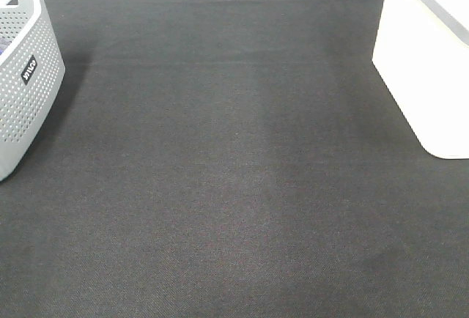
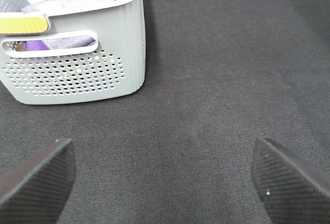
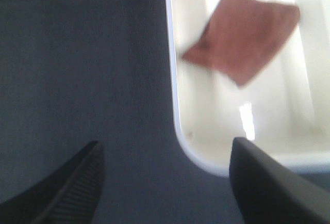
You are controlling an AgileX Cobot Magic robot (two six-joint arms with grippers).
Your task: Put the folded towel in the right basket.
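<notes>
Right gripper (image 3: 165,182) jaws apart, empty — folded towel (image 3: 242,35) at 1 o'clock inside white basket (image 3: 178,105); soft, light, pinch a folded edge. Left gripper (image 2: 165,177) spread too.

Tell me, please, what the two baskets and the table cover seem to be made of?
The left basket looks like matte grey moulded plastic: its walls carry regular rows of punched holes. The right basket seems to be smooth white plastic, glossy inside, where a bright reflection shows. The table cover looks like dark woven fabric or felt, matte, with a fine grain.
</notes>
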